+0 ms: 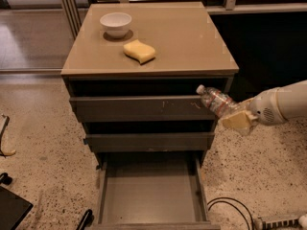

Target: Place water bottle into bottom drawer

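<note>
Floor (pixel 38 143): speckled terrazzo, pale, with a black cable (pixel 230 204) lying at the lower right.

Bench (pixel 182 37): a cabinet with a flat tan top and three grey-brown drawers at the front.
- A white bowl (pixel 115 24) stands upright near the rear left of the top.
- A yellow sponge (pixel 139 51) lies just in front of and to the right of the bowl, apart from it.

Drawers:
- The top drawer (pixel 134 108) is pulled out slightly; its front shows scratches.
- The middle drawer (pixel 148 141) has a plain front and is also slightly out.
- The bottom drawer (pixel 151 190) is pulled far out. Its flat grey floor is exposed and nothing lies in it.

Arm (pixel 283 104): white, entering from the right edge of the camera view.

End effector (pixel 236 118): positioned at the right front corner of the bench, level with the top and middle drawers, and clamped on the base end of the water bottle (pixel 217 101).

Water bottle: clear, tilted, with the white cap pointing up and left in front of the right end of the top drawer. It is held in the air, above and to the right of the bottom drawer, and is not inside it.
</note>
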Robot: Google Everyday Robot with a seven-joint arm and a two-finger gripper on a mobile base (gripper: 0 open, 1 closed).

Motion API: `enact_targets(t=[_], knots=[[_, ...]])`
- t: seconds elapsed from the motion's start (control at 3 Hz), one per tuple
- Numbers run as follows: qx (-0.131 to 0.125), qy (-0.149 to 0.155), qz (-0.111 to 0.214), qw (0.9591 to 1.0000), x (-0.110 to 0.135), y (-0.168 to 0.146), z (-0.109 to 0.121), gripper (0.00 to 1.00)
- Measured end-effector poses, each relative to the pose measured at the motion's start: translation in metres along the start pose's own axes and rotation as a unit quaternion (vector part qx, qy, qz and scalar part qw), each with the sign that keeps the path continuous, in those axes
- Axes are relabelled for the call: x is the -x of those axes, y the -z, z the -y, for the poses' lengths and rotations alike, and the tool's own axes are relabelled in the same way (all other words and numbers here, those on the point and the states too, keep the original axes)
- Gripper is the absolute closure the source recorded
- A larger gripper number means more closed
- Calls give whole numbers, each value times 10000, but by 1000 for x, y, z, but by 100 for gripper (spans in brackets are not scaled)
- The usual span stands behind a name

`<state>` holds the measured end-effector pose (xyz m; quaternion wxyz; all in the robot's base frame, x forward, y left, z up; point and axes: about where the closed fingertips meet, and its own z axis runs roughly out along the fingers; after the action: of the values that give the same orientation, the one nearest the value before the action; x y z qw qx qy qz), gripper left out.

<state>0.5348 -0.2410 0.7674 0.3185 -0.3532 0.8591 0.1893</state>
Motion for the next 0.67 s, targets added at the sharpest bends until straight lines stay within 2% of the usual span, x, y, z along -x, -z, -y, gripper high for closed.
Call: enact_targets(t=[0.33,0.67], knots=[[680,217,-383,9967,-40,-73,-9,100],[1267,185,-479,9906,-77,-152,-18,100]])
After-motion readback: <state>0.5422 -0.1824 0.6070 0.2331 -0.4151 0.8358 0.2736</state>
